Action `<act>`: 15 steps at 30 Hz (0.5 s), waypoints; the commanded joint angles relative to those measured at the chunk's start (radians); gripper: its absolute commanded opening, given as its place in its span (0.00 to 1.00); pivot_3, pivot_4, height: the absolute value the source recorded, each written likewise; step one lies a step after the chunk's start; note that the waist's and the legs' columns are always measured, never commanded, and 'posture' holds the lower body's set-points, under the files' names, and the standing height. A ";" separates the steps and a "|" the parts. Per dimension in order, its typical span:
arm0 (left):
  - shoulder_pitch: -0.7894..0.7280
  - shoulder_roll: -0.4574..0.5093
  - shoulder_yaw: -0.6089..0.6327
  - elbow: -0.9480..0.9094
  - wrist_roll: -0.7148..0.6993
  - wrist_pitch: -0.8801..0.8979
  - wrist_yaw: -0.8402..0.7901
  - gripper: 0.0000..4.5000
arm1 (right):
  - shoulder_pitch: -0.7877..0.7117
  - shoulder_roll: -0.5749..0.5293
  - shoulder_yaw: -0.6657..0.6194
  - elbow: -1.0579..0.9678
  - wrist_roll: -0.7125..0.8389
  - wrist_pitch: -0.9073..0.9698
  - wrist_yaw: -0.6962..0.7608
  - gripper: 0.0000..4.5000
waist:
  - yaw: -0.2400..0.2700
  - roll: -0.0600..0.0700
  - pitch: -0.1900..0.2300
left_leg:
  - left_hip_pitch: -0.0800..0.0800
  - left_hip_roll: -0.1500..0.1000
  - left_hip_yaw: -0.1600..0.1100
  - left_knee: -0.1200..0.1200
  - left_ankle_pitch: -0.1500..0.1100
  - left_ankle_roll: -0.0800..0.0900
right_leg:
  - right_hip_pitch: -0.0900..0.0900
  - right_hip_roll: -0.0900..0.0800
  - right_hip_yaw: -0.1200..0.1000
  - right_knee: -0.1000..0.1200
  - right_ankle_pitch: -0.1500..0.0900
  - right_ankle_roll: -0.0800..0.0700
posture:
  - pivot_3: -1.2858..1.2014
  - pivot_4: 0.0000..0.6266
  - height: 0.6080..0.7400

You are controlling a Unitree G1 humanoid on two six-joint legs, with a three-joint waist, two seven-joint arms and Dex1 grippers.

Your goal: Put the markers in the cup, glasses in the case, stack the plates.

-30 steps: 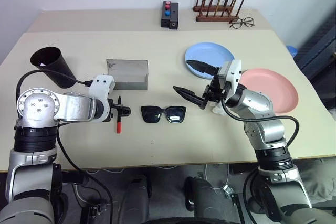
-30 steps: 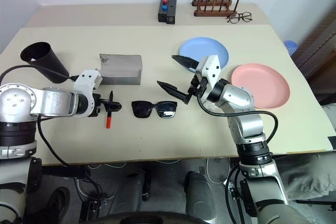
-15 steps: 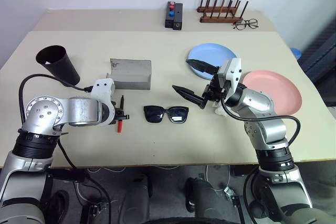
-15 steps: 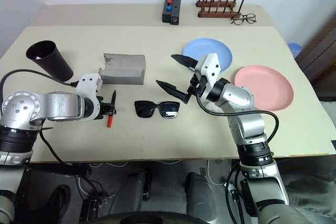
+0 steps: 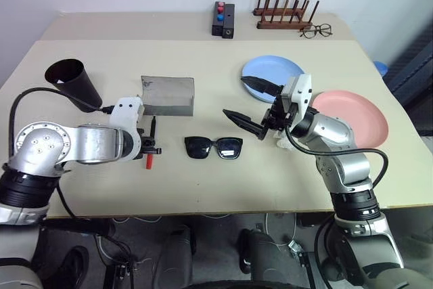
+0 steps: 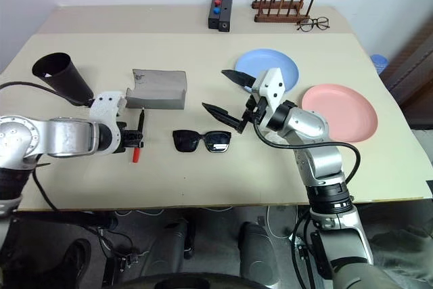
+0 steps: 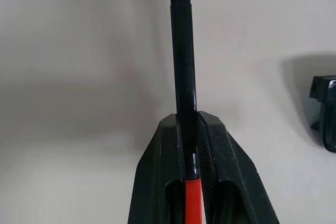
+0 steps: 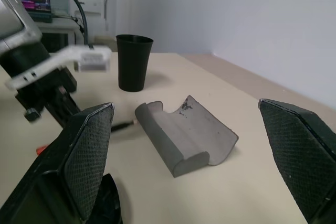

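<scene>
My left gripper (image 5: 150, 145) is shut on the black marker (image 7: 182, 77), near its red end (image 5: 147, 162), just above the table. The black cup (image 5: 74, 82) stands at the far left, behind that hand. The grey case (image 5: 168, 95) lies beside the gripper, and the black sunglasses (image 5: 213, 147) lie in the middle of the table. My right gripper (image 5: 252, 105) hovers open above the table, right of the sunglasses, with nothing between its fingers. Behind it lies the light blue plate (image 5: 270, 70), and the pink plate (image 5: 352, 116) is to its right.
A crumpled white tissue (image 5: 281, 141) lies under my right wrist. Along the back stand a black box with red and blue buttons (image 5: 223, 18) and a wooden rack (image 5: 284, 15), with clear spectacles (image 5: 312, 30) beside the rack. The table's front edge runs close below both hands.
My left gripper has gone from open around the marker to shut on it. The right arm has kept still. The camera has shifted a little.
</scene>
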 commanded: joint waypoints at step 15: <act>0.141 -0.043 0.247 -0.215 1.029 -0.619 -0.738 0.01 | -0.096 -0.158 -0.090 -0.007 0.201 0.233 0.137 1.00 | 0.000 0.001 0.000 | -0.004 0.001 0.002 -0.002 -0.001 -0.001 | -0.005 0.001 0.000 -0.003 0.001 -0.002 | 0.52 0.24 1.00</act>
